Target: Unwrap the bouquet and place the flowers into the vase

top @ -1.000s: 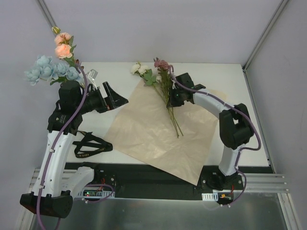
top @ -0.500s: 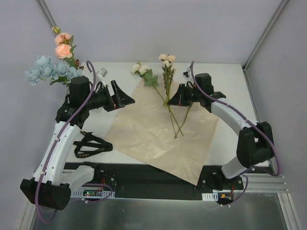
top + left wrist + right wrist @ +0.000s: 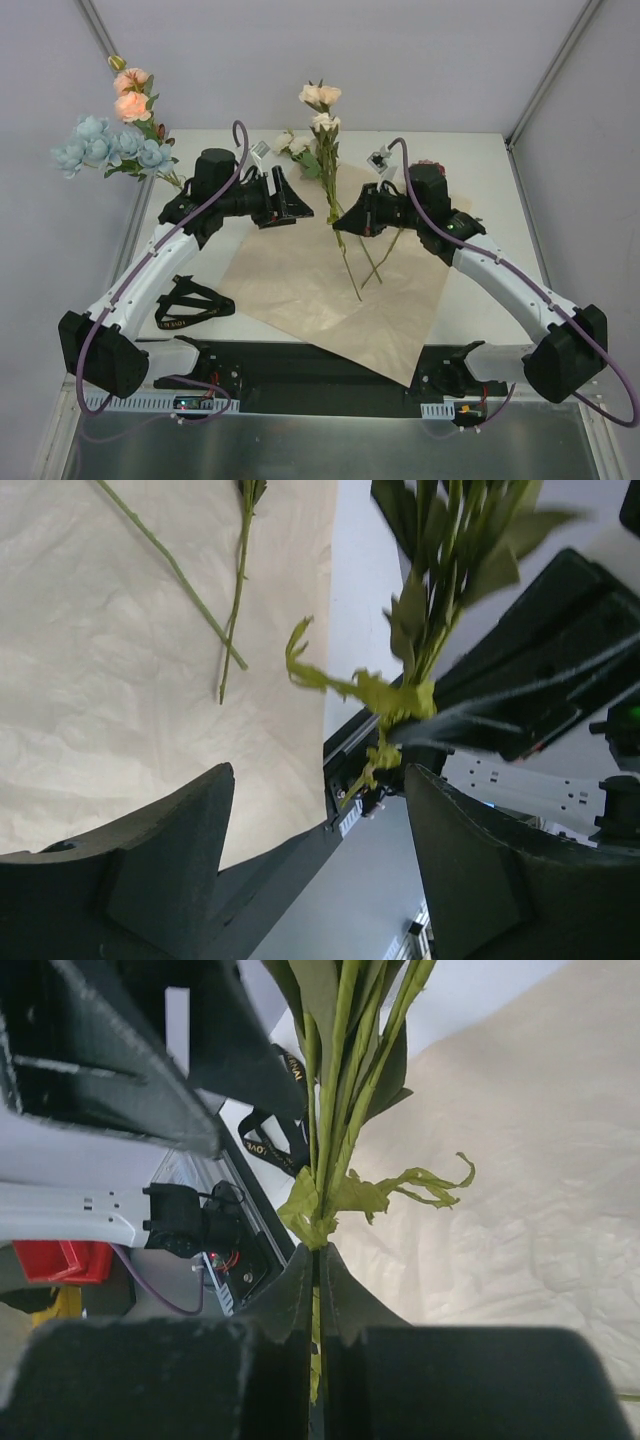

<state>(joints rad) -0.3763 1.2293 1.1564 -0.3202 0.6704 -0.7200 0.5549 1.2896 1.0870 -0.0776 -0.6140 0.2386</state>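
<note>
Top external view, left to right: we see blue and peach flowers (image 3: 100,150) standing at the far left; a black ribbon (image 3: 190,305) nearer; the left claw (image 3: 295,205), jaws apart and gripping nothing; the paper (image 3: 300,290); loose stems (image 3: 349,270) lying on it; and the right claw (image 3: 340,222), clamped tight on upright cream flowers (image 3: 321,96).

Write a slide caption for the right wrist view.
Right gripper, jaws shut, holds green flower stems above the wrapping paper.

Robot arms (image 3: 140,285): two. One paper sheet (image 3: 300,290) and one black ribbon (image 3: 190,303) are present. The flowers (image 3: 110,145) form four separate groups.
</note>
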